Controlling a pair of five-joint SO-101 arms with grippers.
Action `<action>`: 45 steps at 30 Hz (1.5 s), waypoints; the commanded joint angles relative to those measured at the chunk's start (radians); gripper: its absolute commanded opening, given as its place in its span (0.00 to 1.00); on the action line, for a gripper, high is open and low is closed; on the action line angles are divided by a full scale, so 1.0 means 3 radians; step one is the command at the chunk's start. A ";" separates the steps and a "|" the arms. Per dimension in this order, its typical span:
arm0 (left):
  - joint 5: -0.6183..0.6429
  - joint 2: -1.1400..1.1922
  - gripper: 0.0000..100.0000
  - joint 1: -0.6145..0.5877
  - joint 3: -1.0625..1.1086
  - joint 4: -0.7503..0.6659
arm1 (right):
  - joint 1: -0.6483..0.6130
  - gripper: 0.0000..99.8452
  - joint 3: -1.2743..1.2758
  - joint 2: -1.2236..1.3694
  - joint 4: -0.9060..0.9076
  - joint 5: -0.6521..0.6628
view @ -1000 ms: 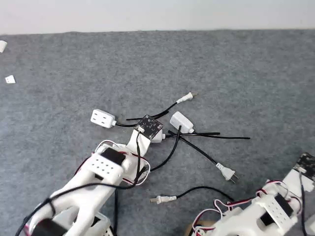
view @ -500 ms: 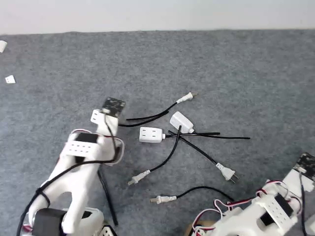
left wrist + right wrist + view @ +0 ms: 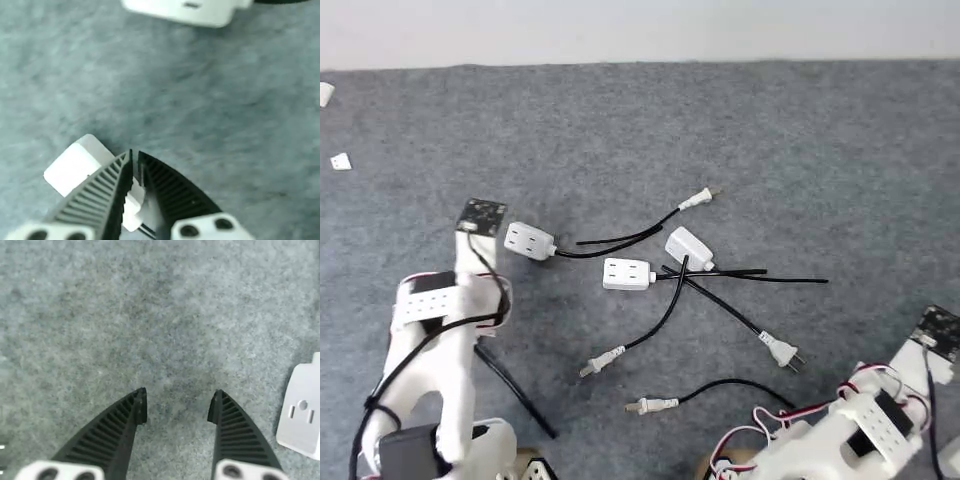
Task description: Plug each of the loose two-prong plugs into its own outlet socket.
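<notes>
The left tool (image 3: 135, 155) is clenched, its ribbed black fingers (image 3: 100, 195) nearly touching at the tips. It sits low over the grey counter (image 3: 800, 130), with a small white block (image 3: 75, 165) against one finger and a bit of white showing in the slit between them; whether that block is pinched cannot be told. A white outlet body (image 3: 180, 10) lies farther ahead. From above, the left arm (image 3: 440, 320) stands with its wrist just beside the leftmost outlet block (image 3: 528, 240). A black cord runs from this block across the cord of a two-prong plug (image 3: 697, 199) lying loose. The middle outlet block (image 3: 627, 272) and the tilted outlet block (image 3: 688, 247) lie near each other at the centre, among crossing cords. Three more plugs lie loose on the counter: the near-left plug (image 3: 603, 360), the nearest plug (image 3: 652, 405) and the right-hand plug (image 3: 780, 350). The right tool (image 3: 177, 405) is released, fingers spread wide above bare counter, with a grey-white socket face (image 3: 300, 415) just beside one finger. The right arm (image 3: 870, 430) sits at the near right corner, well apart from the plugs' tangle.
</notes>
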 commanded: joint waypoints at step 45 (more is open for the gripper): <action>0.0788 0.0107 0.02 -0.1013 -0.0003 0.0271 | -0.0207 0.20 -0.0031 -0.0018 -0.0069 0.0046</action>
